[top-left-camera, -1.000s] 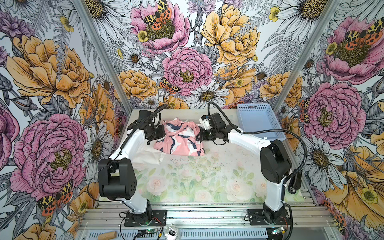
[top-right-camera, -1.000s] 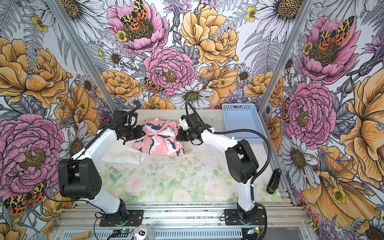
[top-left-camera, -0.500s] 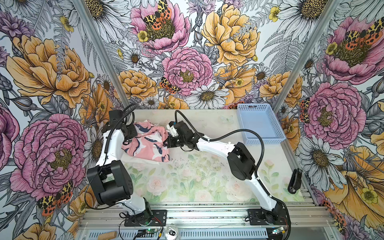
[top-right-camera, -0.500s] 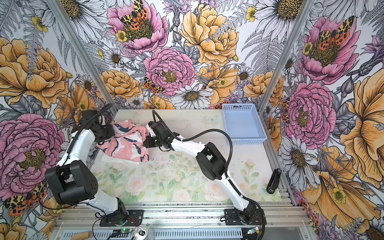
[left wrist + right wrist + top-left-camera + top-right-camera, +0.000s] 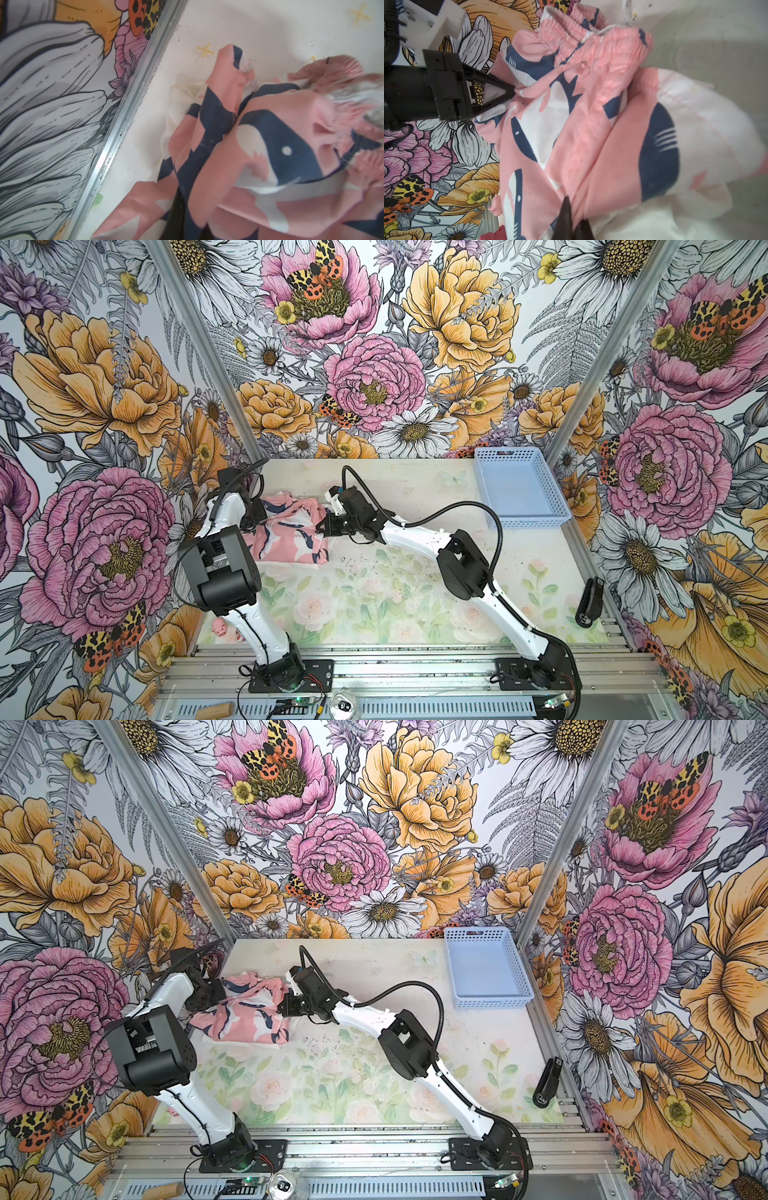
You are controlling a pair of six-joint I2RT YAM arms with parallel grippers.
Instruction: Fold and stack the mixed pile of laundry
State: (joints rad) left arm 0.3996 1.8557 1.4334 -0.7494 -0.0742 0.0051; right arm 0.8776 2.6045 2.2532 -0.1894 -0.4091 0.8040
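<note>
Got my left gripper [image 5: 509, 91] and right gripper [image 5: 574, 209] each clamped on opposite sides of the pink garment [image 5: 291, 537], I reckon to keep it spread over the white garment [image 5: 654, 220] at the table's [image 5: 415, 489] far-left corner.

1 pink garment [image 5: 291, 537]; 1 white garment [image 5: 664, 218]; 1 basket [image 5: 536, 523]

The shorts [image 5: 291, 533] are laid on the larger garment [image 5: 664, 218], far left on the table [image 5: 395, 593], between left gripper [image 5: 262, 514] and right gripper [image 5: 323, 526] — the basket [image 5: 536, 523] is set far right.
</note>
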